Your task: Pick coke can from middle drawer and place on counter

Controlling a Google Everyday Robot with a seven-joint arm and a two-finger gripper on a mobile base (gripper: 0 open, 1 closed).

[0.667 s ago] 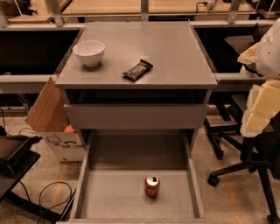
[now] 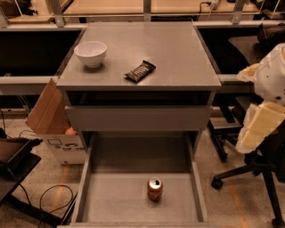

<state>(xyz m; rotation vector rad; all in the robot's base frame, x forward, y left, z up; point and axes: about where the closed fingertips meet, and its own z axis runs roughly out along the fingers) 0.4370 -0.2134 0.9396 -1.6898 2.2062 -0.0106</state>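
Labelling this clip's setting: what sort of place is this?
Probably an office or lab: rolling office chair, cardboard box, wooden desk behind. The gripper hangs right of the counter.

Coke can (image 2: 155, 189) upright in middle drawer (image 2: 111, 201)

The arm (image 2: 271, 75) is a rounded white shell and cream blocky link (gripper unseen).

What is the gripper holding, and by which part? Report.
Cannot tell: gripper out of view, beyond the arm at right. Coke can stands free in middle drawer.
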